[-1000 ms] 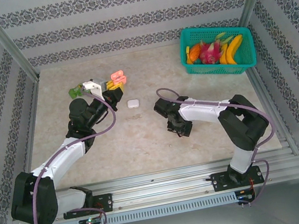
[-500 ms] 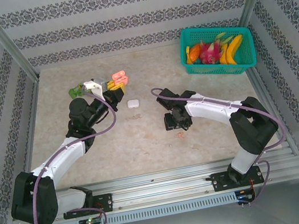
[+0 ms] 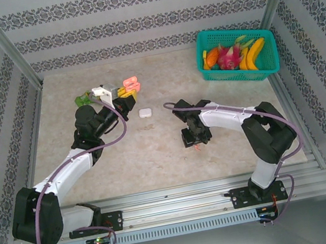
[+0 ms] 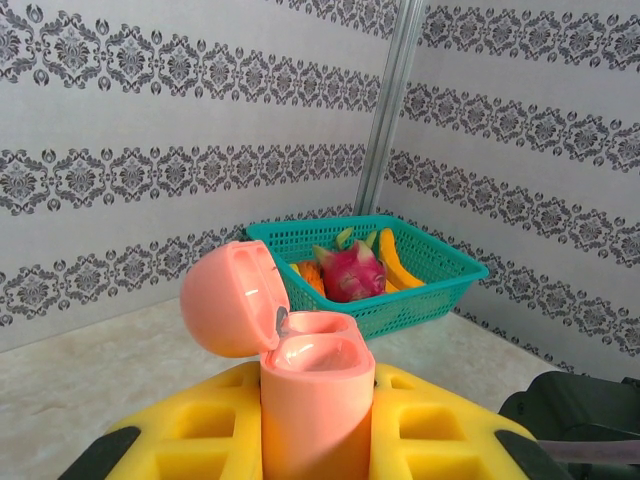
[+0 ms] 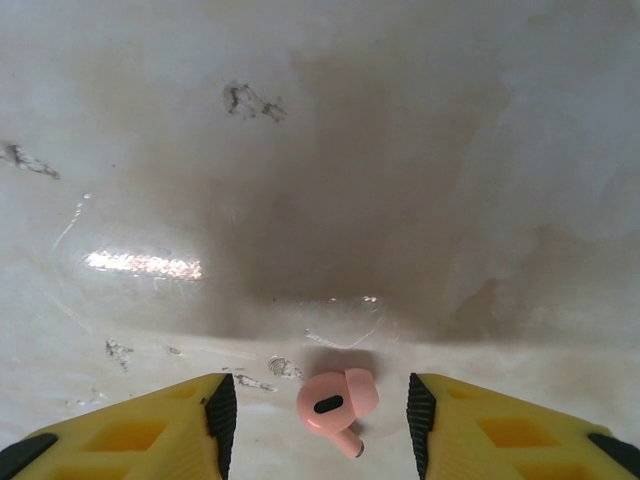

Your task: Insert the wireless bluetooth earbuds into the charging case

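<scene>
Item: pink earbud (image 5: pixel 335 405), flat on the counter (image 5: pixel 320 150) between the half-open, empty fingers of my right pincer (image 5: pixel 315 412), nearer the right finger, stem slanting back toward the wrist. My left pincer (image 4: pixel 318 430), well apart, grips the pink charging case (image 4: pixel 318 370), lid open.

This is a robot test cell in a lab, dressed to look like a room. Bare aluminium posts (image 3: pixel 5 45) and a slotted aluminium rail (image 3: pixel 178 208) frame a marble-look tabletop (image 3: pixel 150 159). Two robot arms (image 3: pixel 64 171) are bolted to that rail. The walls are flat panels of damask-striped wallpaper (image 3: pixel 133 26). A teal basket (image 3: pixel 230 74) of fruit stands in the far right corner.
</scene>
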`<act>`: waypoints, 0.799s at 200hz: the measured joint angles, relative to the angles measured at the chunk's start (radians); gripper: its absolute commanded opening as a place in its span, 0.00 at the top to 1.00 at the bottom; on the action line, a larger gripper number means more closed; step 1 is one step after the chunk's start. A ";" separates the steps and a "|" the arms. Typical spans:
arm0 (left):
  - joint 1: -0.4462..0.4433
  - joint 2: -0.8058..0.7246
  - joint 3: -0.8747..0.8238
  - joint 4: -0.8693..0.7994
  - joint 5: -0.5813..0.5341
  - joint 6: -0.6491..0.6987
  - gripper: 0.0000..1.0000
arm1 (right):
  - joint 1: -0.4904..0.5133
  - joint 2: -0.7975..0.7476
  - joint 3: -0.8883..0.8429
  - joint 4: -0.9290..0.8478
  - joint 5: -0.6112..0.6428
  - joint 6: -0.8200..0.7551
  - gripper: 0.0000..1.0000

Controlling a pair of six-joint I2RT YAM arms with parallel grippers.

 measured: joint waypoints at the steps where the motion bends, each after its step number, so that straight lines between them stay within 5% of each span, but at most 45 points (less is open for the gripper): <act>1: 0.000 0.000 0.000 0.000 0.000 0.000 1.00 | 0.000 0.001 0.000 0.000 0.000 0.001 0.50; 160: 0.000 0.000 0.000 -0.003 0.000 0.003 1.00 | 0.016 0.042 -0.018 0.002 0.000 0.073 0.54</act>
